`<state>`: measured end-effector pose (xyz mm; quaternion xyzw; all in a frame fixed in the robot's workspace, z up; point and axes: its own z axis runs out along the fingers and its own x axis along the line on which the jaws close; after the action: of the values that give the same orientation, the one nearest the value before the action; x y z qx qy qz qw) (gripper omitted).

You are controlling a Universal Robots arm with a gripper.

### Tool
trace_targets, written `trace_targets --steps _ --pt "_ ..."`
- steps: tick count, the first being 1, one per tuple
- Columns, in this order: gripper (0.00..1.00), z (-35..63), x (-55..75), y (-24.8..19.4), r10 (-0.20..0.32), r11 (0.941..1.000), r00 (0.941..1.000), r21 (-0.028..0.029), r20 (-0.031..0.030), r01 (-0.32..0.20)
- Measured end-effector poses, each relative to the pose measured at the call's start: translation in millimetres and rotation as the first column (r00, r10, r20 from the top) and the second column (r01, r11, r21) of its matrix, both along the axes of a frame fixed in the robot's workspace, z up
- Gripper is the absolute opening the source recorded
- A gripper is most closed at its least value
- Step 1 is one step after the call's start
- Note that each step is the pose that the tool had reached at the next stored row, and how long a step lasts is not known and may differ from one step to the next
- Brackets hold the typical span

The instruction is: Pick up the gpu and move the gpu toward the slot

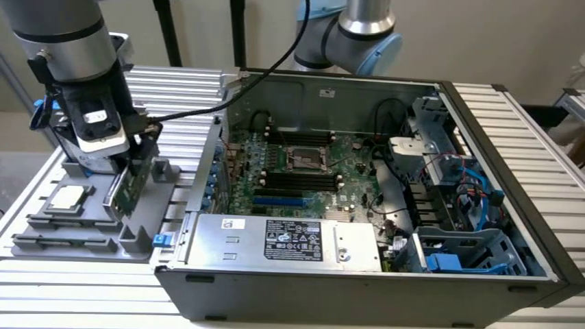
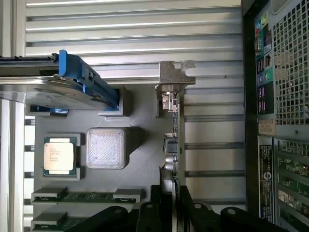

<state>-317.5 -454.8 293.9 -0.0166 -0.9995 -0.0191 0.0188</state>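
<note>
The gpu (image 1: 126,188) is a thin green card seen edge-on, slightly tilted, over the grey parts tray (image 1: 55,236) at the exterior view's left. My gripper (image 1: 128,161) comes down on it from above and is shut on its upper edge. In the wrist view the gpu (image 2: 175,135) runs away from my gripper (image 2: 169,200), with its silver end bracket (image 2: 176,72) at the far end and a black finger on each side of the card. The blue slots (image 1: 279,202) lie on the motherboard (image 1: 311,164) inside the open computer case (image 1: 366,281).
The tray also holds a square silver chip (image 2: 59,155), a white ribbed block (image 2: 105,147), memory sticks (image 2: 82,195) and a silver hard drive with blue rails (image 2: 63,84). The case's wall (image 2: 275,121) stands close beside the tray. Cables and drive cages (image 1: 457,199) crowd the case's right side.
</note>
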Motion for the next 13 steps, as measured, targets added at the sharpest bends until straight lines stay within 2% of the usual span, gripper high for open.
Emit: trace_targets --steps 7,13 --pt "0.26 31.8 2.3 -1.2 0.000 1.0000 1.0000 0.0014 0.0001 0.000" --pt "0.26 58.8 17.2 -4.0 0.000 1.0000 1.0000 0.0076 -0.0007 0.000"
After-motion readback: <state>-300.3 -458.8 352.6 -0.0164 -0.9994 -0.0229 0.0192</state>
